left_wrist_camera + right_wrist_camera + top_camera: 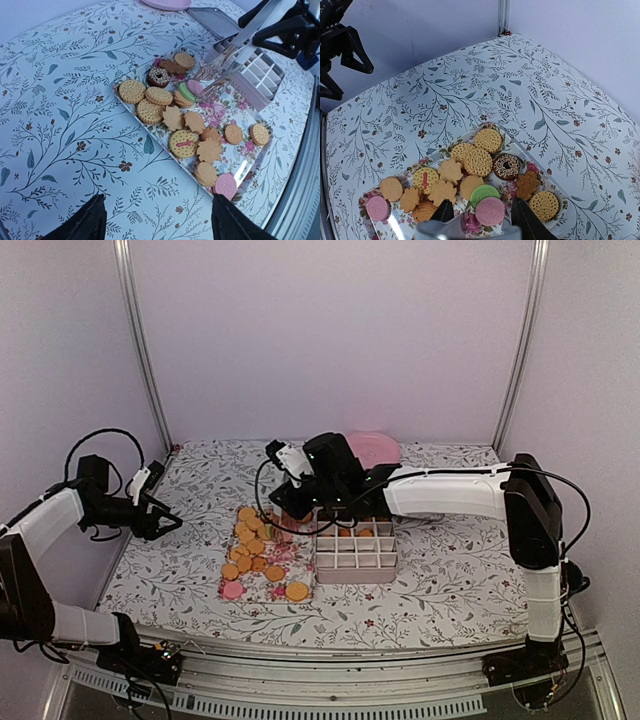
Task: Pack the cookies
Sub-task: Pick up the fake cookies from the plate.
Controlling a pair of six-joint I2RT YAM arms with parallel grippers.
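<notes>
Golden cookies (477, 162) spread on floral tray (225, 114), middle of bench (440, 570), pink cookie (490, 211) lying between tips of right claw (481, 205), jaws part-open, gripping clear tongs, left claw (159, 197) wide, empty, by left bench edge, well apart from tray

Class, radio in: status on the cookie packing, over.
Left gripper open, empty, off the tray. Right gripper holding clear tongs above pink cookie. Most cookies on tray, few in box. Nothing blocking.

Cookies (252, 540) on floral tray (288, 578); divided box (357, 562) beside.
</notes>
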